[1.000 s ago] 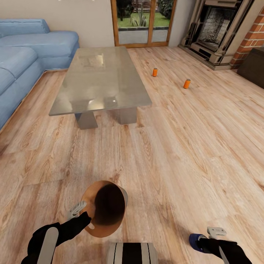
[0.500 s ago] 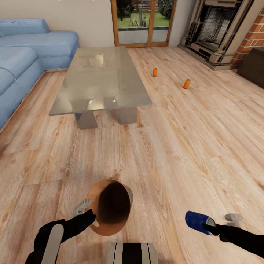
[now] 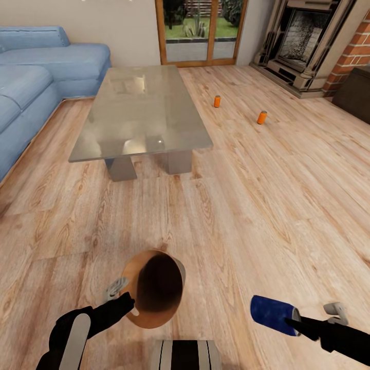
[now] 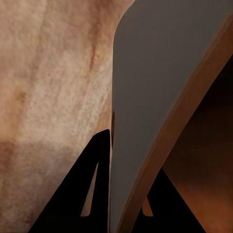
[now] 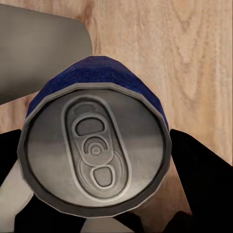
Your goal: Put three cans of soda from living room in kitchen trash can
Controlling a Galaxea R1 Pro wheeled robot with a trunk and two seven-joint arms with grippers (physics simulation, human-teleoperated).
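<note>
Swinging leftward, our right gripper [image 3: 294, 319] is carrying its clamped blue can [image 3: 272, 314] closer to the trash can [image 3: 154, 289], whose rim our left gripper [image 3: 126, 298] is pinching, while two orange cans [image 3: 217, 101] [image 3: 262, 117] are standing beyond on the floor [image 3: 246, 205].

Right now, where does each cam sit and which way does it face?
Head: high on the robot, facing forward and down at floor, table, both arms.
Left wrist: along the left gripper, fingers astride the bin rim.
Right wrist: along the right gripper, onto the blue can top.
Shared: head also shows bin and blue can.
</note>
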